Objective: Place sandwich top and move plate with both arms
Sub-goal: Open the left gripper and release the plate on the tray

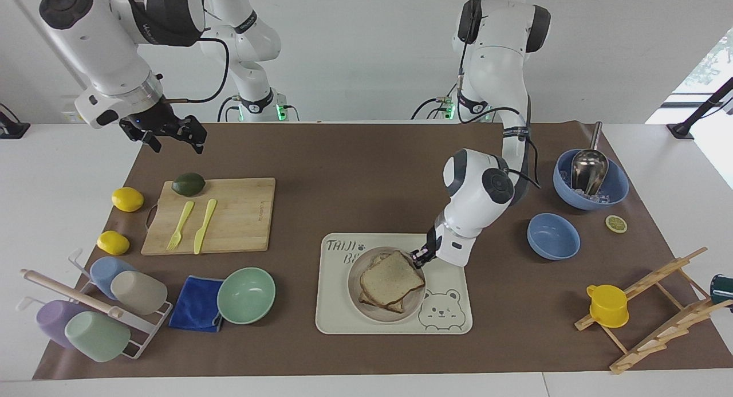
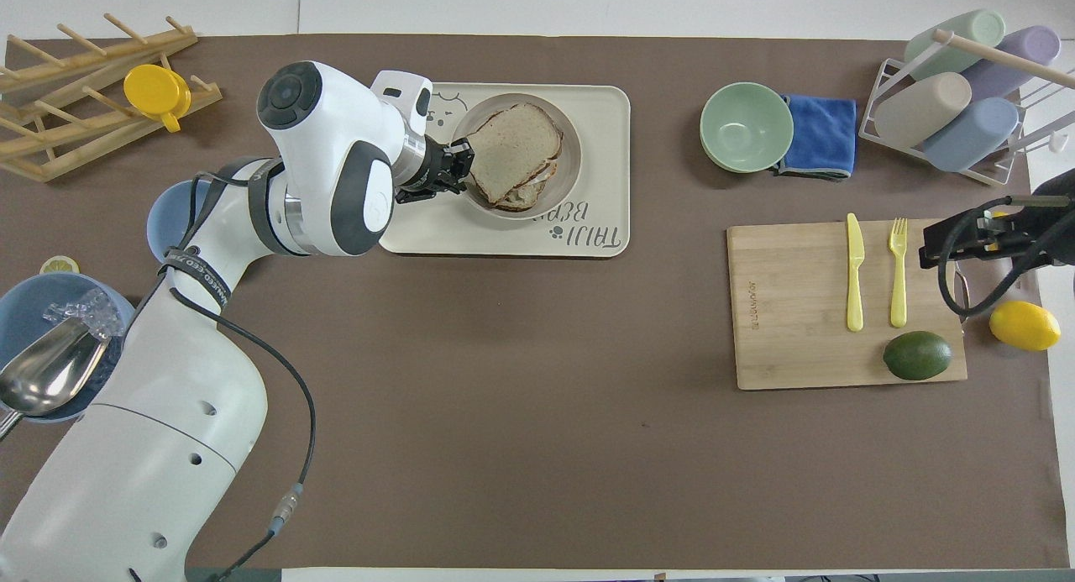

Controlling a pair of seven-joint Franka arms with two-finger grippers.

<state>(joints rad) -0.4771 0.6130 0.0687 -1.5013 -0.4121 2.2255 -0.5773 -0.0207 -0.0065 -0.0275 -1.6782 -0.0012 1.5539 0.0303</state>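
Black fingertips of the left gripper (image 1: pixel 420 257) were pinched on the rim of the plate (image 1: pixel 372 314), at the edge turned toward the left arm's end of the table. On that beige-grey plate lay the sandwich top (image 1: pixel 393 277), a brown-crusted slice resting slightly askew on another slice beneath it. The plate sat on the cream tray (image 1: pixel 349 322), beside the bear drawing (image 1: pixel 440 310) at its corner. From the grip the left arm (image 1: pixel 478 193) bent back up toward its base.

Toward the right arm's end of the table, the right gripper (image 1: pixel 172 137) hung with its fingers spread and holding nothing, up in the air over the brown mat just past the cutting board (image 1: pixel 240 213), and the right arm waited there. On the board lay an avocado (image 1: pixel 188 184), a yellow fork (image 1: pixel 181 225) and a yellow knife (image 1: pixel 204 225).
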